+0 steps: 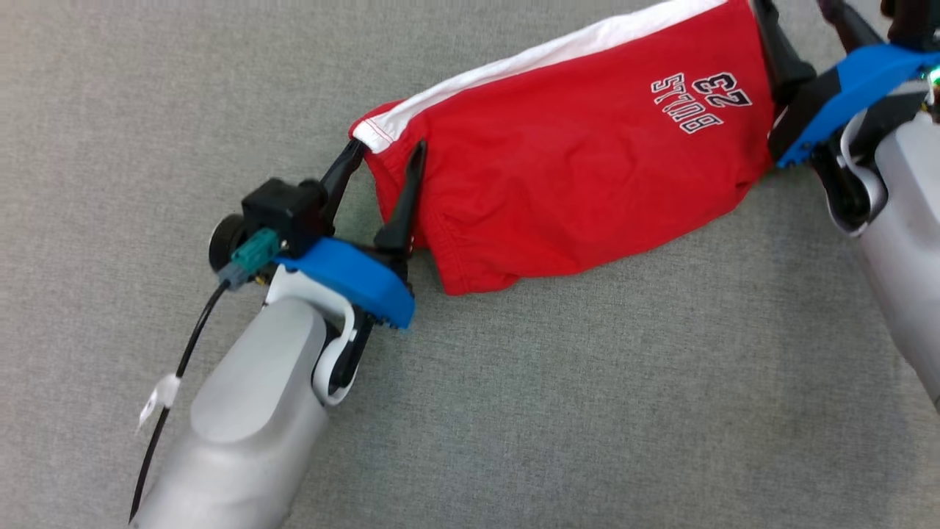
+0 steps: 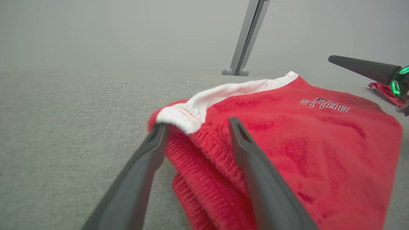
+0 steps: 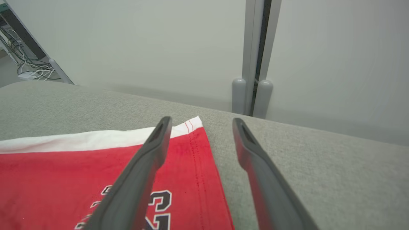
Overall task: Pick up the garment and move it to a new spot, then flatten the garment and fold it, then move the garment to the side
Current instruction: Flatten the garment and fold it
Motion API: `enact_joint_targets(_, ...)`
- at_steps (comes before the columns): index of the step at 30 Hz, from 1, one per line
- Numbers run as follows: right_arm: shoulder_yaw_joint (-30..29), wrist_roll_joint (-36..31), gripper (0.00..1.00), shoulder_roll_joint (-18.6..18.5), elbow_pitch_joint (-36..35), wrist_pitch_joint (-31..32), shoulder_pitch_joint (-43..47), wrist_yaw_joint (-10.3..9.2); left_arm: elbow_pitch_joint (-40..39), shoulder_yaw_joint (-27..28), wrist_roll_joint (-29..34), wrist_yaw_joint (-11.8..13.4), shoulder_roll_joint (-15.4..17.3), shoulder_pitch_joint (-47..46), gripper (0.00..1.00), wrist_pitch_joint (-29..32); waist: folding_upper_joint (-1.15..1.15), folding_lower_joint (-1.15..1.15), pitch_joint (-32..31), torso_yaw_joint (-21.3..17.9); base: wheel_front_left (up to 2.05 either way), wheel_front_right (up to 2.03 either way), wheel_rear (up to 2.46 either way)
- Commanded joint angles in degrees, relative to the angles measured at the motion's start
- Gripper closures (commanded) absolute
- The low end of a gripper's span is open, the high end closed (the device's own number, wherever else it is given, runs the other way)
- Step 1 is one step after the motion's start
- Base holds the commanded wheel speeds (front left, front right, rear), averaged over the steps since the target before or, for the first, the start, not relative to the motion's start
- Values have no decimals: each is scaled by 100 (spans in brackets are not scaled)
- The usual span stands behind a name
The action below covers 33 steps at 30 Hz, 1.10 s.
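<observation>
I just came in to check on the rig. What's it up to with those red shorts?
A two-armed robot is working on a pair of red shorts that lie on the grey fabric surface. The left gripper is at the waistband end and the right gripper is at the leg-hem end. Both are open, with their fingers straddling the cloth edges and not gripping them. The shorts lie fairly flat between them.
</observation>
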Motion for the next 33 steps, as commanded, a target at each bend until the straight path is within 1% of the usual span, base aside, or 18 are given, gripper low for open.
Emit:
enact_joint_targets(1,94,108,0,-122,-6,-53,178,1,-142,110,98,76,76,215,0,-25,-1,0,-114,-35,0,0,0)
enact_joint_targets(7,449,447,0,-436,66,36,561,1,-873,456,494,328,292,1082,0,-26,-1,0,-403,74,0,0,0)
enact_joint_targets(11,619,626,0,-580,155,151,751,1,-1706,998,743,575,312,1682,0,-27,-1,0,-513,199,0,0,0)
enact_joint_targets(13,679,689,0,-655,207,198,784,1,-2103,1275,1058,690,379,1990,0,-24,-1,0,-521,258,0,0,0)
enact_joint_targets(14,709,728,0,-667,236,211,794,1,-2348,1464,1214,774,369,2117,0,-26,-1,0,-518,278,0,0,0)
enact_joint_targets(15,743,746,0,-670,256,206,797,1,-2540,1658,1261,836,273,2298,0,-25,-1,0,-514,290,0,0,0)
enact_joint_targets(18,809,830,0,-702,356,212,823,1,-3066,2182,1613,920,66,2791,0,-21,-1,0,-519,346,0,0,0)
enact_joint_targets(20,862,860,0,-710,418,227,850,1,-3290,2435,1758,900,-106,3064,0,-22,-1,0,-528,375,0,0,0)
enact_joint_targets(23,926,925,0,-712,520,257,892,1,-3412,2694,1951,799,-266,3364,0,-22,-1,0,-549,408,0,0,0)
enact_joint_targets(28,1066,978,0,-665,669,364,956,1,-3423,2868,2183,685,-413,3603,0,-22,-1,0,-593,435,0,0,0)
enact_joint_targets(30,1132,1042,0,-593,717,521,1010,1,-3381,2881,2230,668,-448,3650,0,-22,-1,0,-618,433,0,0,0)
enact_joint_targets(31,1160,1073,37,-569,719,609,1044,1,-3361,2879,2245,652,-461,3656,0,-22,-1,0,-626,432,0,0,0)
enact_joint_targets(32,1186,1115,71,-554,701,660,1075,2,-3329,2893,2252,635,-468,3647,0,-22,-1,0,-632,426,0,0,0)
enact_joint_targets(33,1201,1180,100,-534,678,715,1113,2,-3308,2904,2275,627,-470,3622,0,-22,-1,0,-637,420,0,0,0)
